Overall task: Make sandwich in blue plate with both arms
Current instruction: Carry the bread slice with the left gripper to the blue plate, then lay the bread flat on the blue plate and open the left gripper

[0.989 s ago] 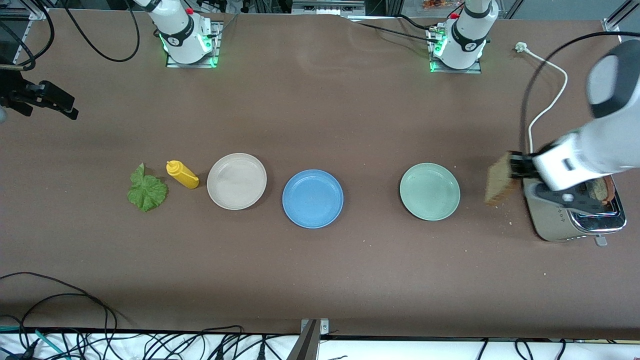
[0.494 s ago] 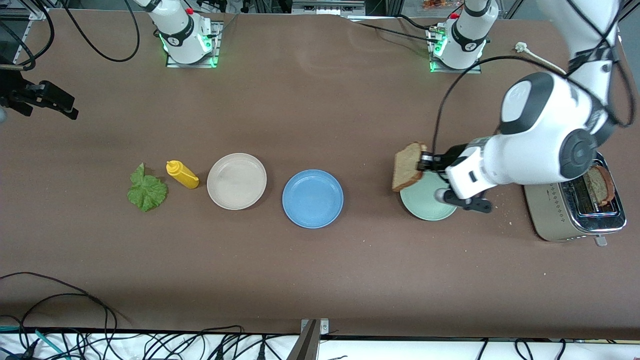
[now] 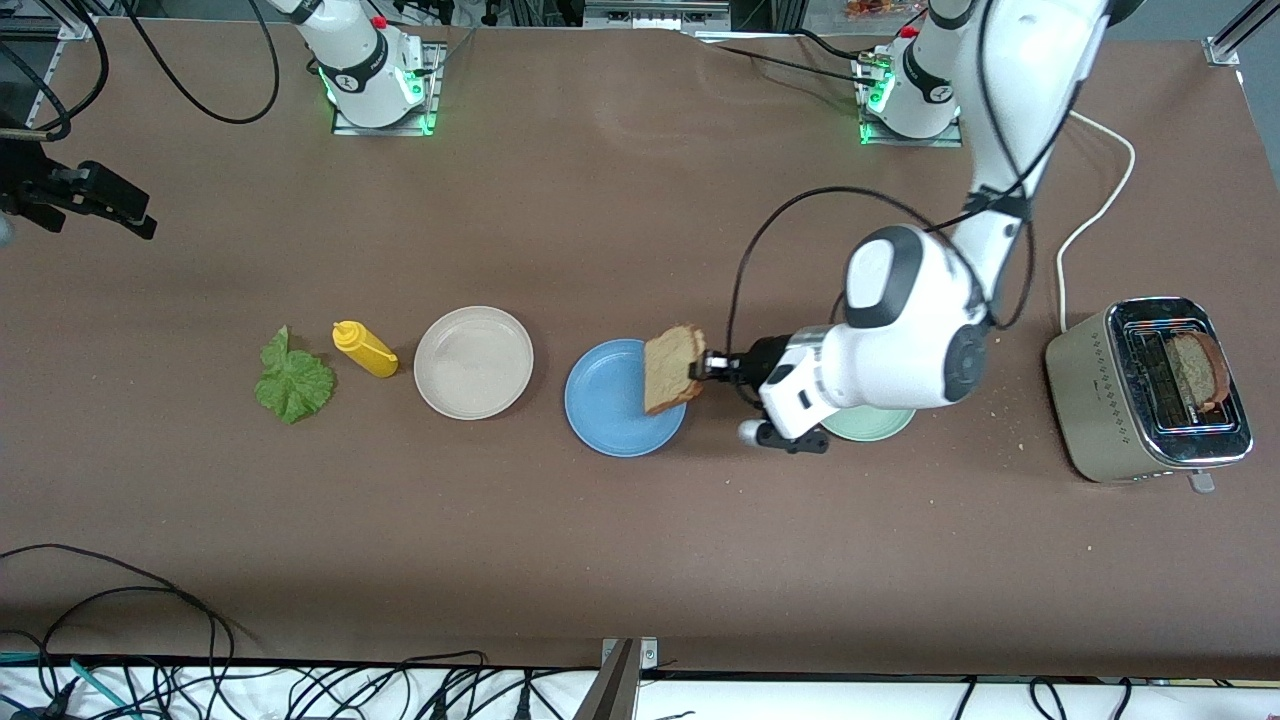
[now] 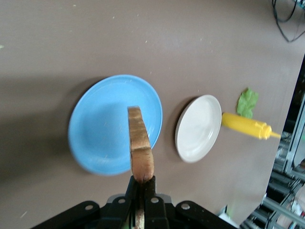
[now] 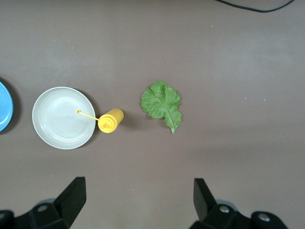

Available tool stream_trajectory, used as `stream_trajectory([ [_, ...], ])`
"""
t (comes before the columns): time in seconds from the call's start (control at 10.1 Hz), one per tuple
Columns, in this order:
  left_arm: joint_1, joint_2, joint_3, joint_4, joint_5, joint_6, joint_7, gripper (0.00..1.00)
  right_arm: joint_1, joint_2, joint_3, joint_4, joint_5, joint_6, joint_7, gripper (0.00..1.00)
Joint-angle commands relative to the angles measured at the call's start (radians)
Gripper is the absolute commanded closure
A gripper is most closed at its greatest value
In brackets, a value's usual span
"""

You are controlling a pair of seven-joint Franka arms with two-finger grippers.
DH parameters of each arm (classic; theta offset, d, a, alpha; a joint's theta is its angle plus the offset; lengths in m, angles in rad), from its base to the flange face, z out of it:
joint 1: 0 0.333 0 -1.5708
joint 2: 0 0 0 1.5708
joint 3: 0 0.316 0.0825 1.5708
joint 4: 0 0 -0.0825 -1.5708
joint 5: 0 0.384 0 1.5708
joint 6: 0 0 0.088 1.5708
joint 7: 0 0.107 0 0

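One square brown wholegrain bread slice (image 3: 673,368) hangs on edge in the left pincer (image 3: 706,367), whose fingers are clenched on its crust, as the left wrist view shows plainly. The slice is up in the air over the round medium-blue plate (image 3: 610,410), above the part of the rim that lies toward the left arm's end of the desk (image 3: 640,560). The plate itself carries nothing yet.

I judge this to be the first step of the build: bringing the bottom slice to the blue plate. The next move seems to call for carrying the slice further over the plate's middle, tipping it from edge-up to flat, lowering it, and only then letting go, so that it does not land on the rim and tip off.

A second slice (image 3: 1196,367) sits in the slot of the silver metal toaster (image 3: 1110,400), well apart from the blue plate, at the left arm's end of the desk. The ruffled green lettuce leaf (image 3: 293,381) lies toward the right arm's end, with the yellow squeeze bottle (image 3: 364,349) and the round beige plate (image 3: 473,362) between it and the blue plate. A pale green plate (image 3: 880,425) is just beside the blue one, partly covered by the left arm.

The right pincer (image 5: 138,198) waits with its fingers spread wide, high over the desk near the lettuce leaf, grasping nothing.
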Motion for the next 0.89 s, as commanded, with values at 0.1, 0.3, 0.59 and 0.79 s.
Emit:
stream_trajectory([
  [0.1,-0.073,0.100,0.019,0.043,-0.115,0.194,-0.006,1.00,-0.005,-0.007,0.001,0.005,0.017,-0.010,0.007,0.00],
  [0.3,-0.087,0.132,0.019,0.066,-0.119,0.224,-0.003,1.00,-0.005,-0.007,0.003,0.005,0.017,-0.012,0.005,0.00],
  [0.59,-0.134,0.163,0.017,0.069,-0.121,0.273,-0.007,1.00,-0.005,-0.007,0.003,0.005,0.017,-0.015,0.007,0.00],
  [0.79,-0.145,0.174,0.017,0.062,-0.148,0.273,-0.006,1.00,-0.005,-0.009,0.003,0.005,0.017,-0.015,0.007,0.00],
])
